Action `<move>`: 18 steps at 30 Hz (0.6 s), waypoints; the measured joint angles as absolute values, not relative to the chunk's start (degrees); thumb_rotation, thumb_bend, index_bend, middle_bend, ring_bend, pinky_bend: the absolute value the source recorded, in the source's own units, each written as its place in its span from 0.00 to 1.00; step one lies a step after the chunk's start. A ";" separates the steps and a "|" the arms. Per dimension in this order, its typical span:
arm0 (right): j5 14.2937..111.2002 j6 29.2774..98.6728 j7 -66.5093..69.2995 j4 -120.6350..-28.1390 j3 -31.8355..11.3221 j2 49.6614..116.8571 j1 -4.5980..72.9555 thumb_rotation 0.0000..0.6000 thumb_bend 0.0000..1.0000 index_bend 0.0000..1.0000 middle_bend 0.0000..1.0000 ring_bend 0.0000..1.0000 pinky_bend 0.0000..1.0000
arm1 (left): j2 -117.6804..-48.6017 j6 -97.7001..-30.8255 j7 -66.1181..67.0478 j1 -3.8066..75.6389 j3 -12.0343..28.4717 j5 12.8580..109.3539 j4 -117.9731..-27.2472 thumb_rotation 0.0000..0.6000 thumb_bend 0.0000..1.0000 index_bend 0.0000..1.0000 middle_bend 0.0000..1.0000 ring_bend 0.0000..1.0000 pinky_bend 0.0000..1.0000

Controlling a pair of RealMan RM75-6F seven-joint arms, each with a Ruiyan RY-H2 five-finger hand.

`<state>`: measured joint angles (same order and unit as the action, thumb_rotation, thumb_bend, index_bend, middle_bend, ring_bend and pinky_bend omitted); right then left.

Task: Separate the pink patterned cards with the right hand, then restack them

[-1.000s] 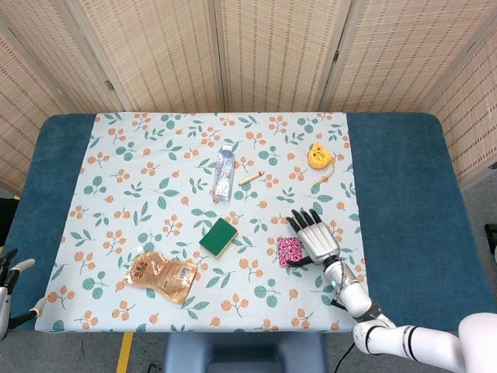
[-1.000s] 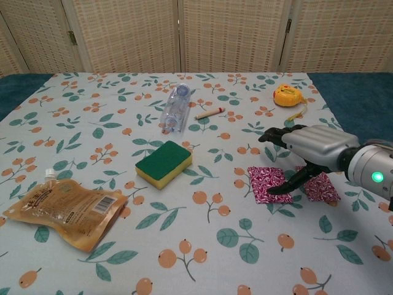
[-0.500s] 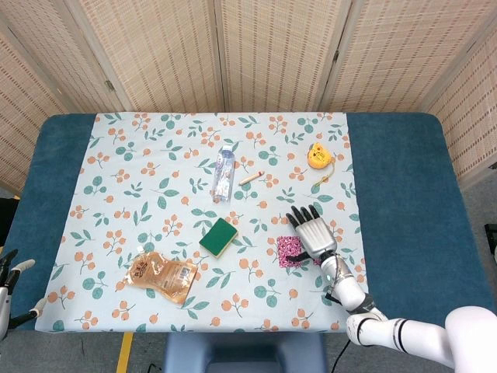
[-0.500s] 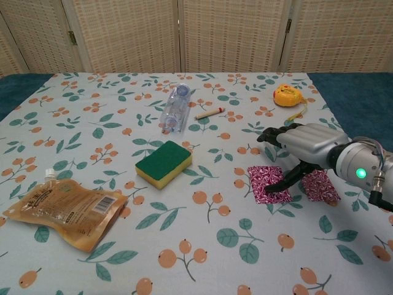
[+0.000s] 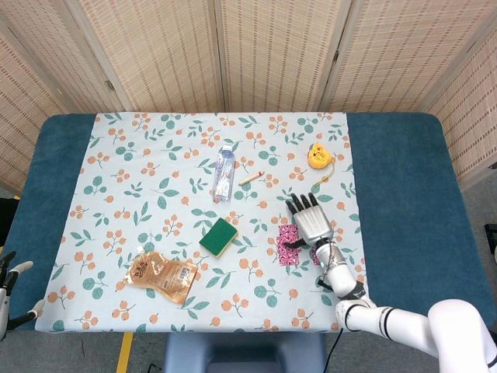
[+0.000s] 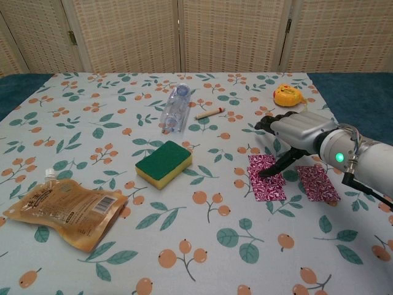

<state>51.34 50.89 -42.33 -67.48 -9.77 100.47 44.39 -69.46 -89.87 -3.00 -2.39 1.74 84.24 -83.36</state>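
Overhead, the right hand [image 5: 309,221] hovers palm-down over the floral tablecloth [image 5: 155,155], fingers spread and holding nothing, its thumb reaching down onto a pink patterned card [image 5: 289,247] that lies flat just below and left of it. A green sponge [image 5: 218,237] sits to the left, a brown pouch [image 5: 162,276] lower left, a clear bottle [image 5: 223,172] and a small stick [image 5: 250,178] further up, and a yellow tape measure [image 5: 317,156] at upper right. The left hand [image 5: 9,268] shows only at the lower left edge (too little to tell its pose).

From the chest, two cards lie apart: the left card [image 6: 265,185] under the right hand's [image 6: 295,132] dark thumb tip, and the right card [image 6: 317,182] just beside it, with bare cloth between them. The sponge [image 6: 163,163] sits well left.
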 measured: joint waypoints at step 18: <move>52.57 53.95 -41.30 -78.49 -5.18 92.66 40.99 0.46 0.18 0.00 0.00 0.00 0.00 | -69.71 -90.10 -2.84 -2.32 1.67 84.94 -83.46 1.00 0.25 0.25 0.10 0.13 0.00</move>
<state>52.57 53.95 -41.30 -78.49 -5.18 92.66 40.99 -69.71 -90.10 -2.84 -2.32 1.67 84.94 -83.46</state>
